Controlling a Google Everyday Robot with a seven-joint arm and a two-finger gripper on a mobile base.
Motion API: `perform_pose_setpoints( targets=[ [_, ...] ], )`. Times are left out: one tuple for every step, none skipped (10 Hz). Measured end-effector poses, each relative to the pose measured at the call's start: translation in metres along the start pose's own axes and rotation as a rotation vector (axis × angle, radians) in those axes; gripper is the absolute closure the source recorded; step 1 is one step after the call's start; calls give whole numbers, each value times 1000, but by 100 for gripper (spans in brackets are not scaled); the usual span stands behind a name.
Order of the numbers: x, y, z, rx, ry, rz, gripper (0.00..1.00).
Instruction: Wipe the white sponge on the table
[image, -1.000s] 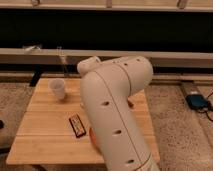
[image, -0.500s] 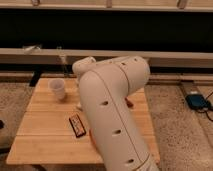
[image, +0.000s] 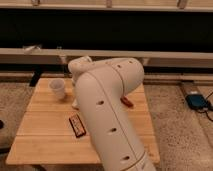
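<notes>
The wooden plank table (image: 45, 142) fills the middle of the camera view. My bulky white arm (image: 107, 110) reaches over it from the front and covers its centre. My gripper is hidden behind the arm's far end (image: 80, 67), above the back left part of the table near the cup. A small off-white shape (image: 75, 103) peeks out at the arm's left edge above the tabletop. I cannot tell whether it is the white sponge.
A translucent white cup (image: 57, 89) stands at the table's back left. A dark snack bar (image: 77, 125) lies left of the arm. A small red object (image: 127, 101) lies to the right of the arm. A blue device (image: 196, 101) sits on the floor at right.
The arm's far end has swung slightly left toward the cup. The cup, snack bar and red object have not moved.
</notes>
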Motion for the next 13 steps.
perform_pose_setpoints(
  targets=[
    [-7,0,4,-2,-2,-4,100],
    [-14,-5,7,0,-3,-6,100],
    [-19,-13,8,6,-6,-1,100],
    [-21,-19,9,9,-7,5,100],
    [-25,-27,9,15,-13,14,100],
    [-28,-35,10,21,-17,26,100],
    [-29,-40,11,26,-20,33,100],
    [-31,-46,10,32,-25,45,100],
    [-33,-51,10,38,-30,57,100],
    [-33,-53,10,41,-32,65,100],
    [-33,-53,10,42,-32,65,100],
    [-33,-53,10,42,-32,65,100],
    [-33,-53,10,42,-32,65,100]
  ],
)
